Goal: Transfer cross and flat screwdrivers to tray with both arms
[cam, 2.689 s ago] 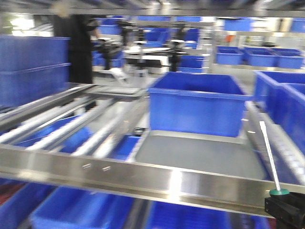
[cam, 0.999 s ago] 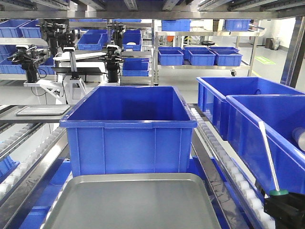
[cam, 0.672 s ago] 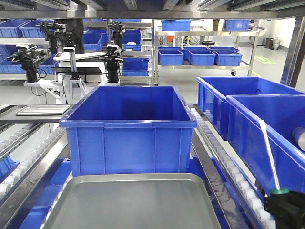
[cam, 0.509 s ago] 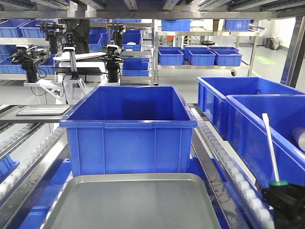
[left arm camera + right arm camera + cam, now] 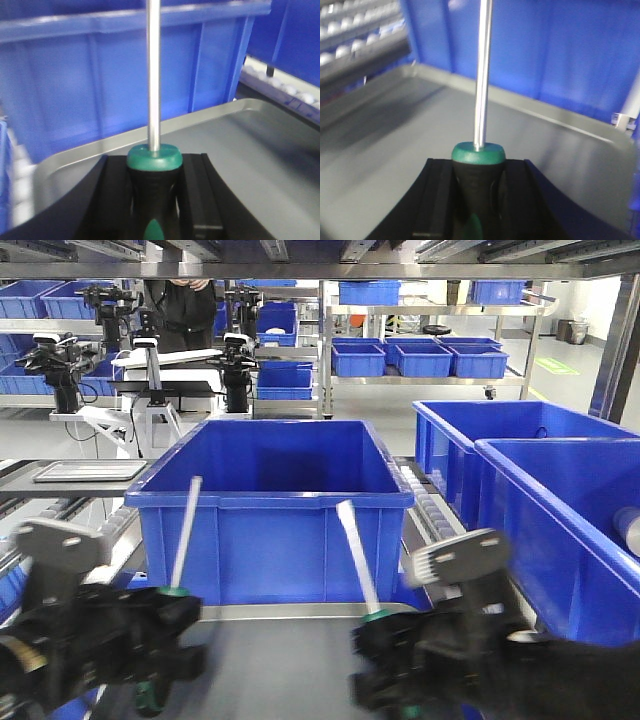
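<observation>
Start with the blue crate (image 5: pixel 270 505) standing at the far end of the tray (image 5: pixel 260 150); the tray itself is a shallow grey metal pan with a low rim and rounded corners, lying directly below both arms.

You will find the left gripper (image 5: pixel 152 200) clamped on the handle of the left screwdriver (image 5: pixel 152 100), and the right gripper (image 5: pixel 477 200) clamped on the handle of the right screwdriver (image 5: pixel 481 75). Both tools hang above the tray surface, not touching it.

Note the controlling relation: each shaft runs forward out of its jaws, rising toward the crate wall, so the long axis must be brought down roughly flat before you let go. Neither arm looks nearer to the tray than the other.

Each tool shows a thin silver shaft, a green collar and a black handle with a green patch. The tips are too blurred, so you cannot tell cross from flat.
</observation>
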Robot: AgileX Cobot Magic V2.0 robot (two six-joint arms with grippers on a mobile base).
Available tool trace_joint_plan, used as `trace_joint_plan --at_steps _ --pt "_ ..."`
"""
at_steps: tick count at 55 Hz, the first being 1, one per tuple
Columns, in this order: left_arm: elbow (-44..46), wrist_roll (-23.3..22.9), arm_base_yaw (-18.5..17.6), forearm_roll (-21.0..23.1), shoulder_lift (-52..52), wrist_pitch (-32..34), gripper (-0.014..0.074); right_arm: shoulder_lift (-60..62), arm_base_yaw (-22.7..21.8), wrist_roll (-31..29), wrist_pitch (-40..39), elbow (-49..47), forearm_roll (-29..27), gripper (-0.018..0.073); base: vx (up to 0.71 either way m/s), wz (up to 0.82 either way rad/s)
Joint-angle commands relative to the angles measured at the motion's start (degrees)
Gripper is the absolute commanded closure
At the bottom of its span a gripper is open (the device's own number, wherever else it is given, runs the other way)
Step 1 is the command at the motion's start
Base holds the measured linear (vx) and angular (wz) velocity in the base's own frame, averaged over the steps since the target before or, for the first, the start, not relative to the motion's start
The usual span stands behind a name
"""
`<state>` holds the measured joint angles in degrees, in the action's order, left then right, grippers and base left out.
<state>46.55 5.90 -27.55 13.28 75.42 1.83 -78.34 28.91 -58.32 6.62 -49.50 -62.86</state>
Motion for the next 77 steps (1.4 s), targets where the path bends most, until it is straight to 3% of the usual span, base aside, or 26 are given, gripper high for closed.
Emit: trace_joint_plan --at_steps 1,7,11,19,28,35,54,62,77 --pt "4.89 -2.17 -0.47 0.63 2.2 2.18 0.0589 -2.15 1.53 -2.01 -7.59 -3.62 -1.4 0.055 0.0 0.0" --pt "6.87 -5.9 -0.47 0.63 5.17 1.19 0.0557 -5.55 1.86 -2.01 -10.39 -5.59 -2.6 0.0503 0.0 0.0" --pt "7.54 -5.9 -0.47 0.63 6.49 0.69 0.0515 -6.97 1.86 -2.01 -10.31 -6.56 -2.6 0.0452 0.0 0.0" --pt "7.81 -5.9 -0.47 0.63 7.57 -2.91 0.0344 -7.7 1.86 -1.85 -10.31 -6.58 -2.6 0.0284 0.0 0.0" --pt "7.81 -5.9 -0.47 0.63 7.58 -2.36 0.0125 -7.56 1.86 -1.58 -10.37 -6.58 -4.87 0.0052 0.0 0.0" --pt "7.81 -5.9 -0.47 0.58 7.51 -1.83 0.0034 -7.44 1.79 -1.58 -10.37 -6.58 -8.51 -0.0064 0.0 0.0" --pt "7.69 -4.89 -0.47 0.07 -9.31 -2.95 0.0024 7.22 1.79 -1.89 -8.18 -5.55 -10.45 -0.0023 0.0 0.0" --pt "5.32 -3.41 -0.47 0.01 -17.22 -5.1 0.0027 12.53 1.79 -2.62 -8.84 0.4 -10.45 -0.0023 0.0 0.0" --pt "3.7 -3.48 -0.47 0.08 -24.49 -6.0 0.0027 13.94 1.79 -3.12 -8.85 5.82 -10.45 -0.0023 0.0 0.0"
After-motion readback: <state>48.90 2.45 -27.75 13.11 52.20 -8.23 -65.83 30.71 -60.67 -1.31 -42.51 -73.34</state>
